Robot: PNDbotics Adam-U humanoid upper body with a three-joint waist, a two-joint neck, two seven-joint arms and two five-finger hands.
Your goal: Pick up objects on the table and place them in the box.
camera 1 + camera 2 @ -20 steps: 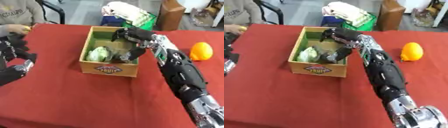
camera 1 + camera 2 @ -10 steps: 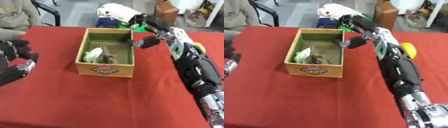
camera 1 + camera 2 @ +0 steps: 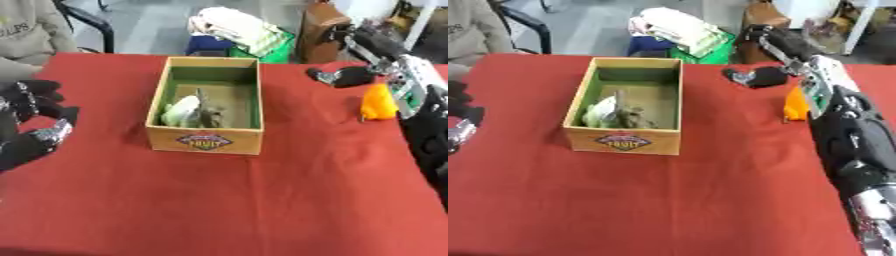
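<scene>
Red counter point(image 3: 262, 200), box point(image 3: 208, 139) mid-left. I see right hand point(image 3: 765, 76) open, empty, above orange fruit point(image 3: 380, 103); left hand point(image 3: 31, 125) idle, open.

right arm hides part of the orange object point(image 3: 379, 102).

Grey floor point(image 3: 144, 22) beyond red-clothed table point(image 3: 227, 200)

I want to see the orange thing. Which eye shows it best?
The left eye view: the orange thing sits on the red table with most of its shape clear beside the right arm. In the right eye view the arm covers more, leaving only a strip.
</scene>
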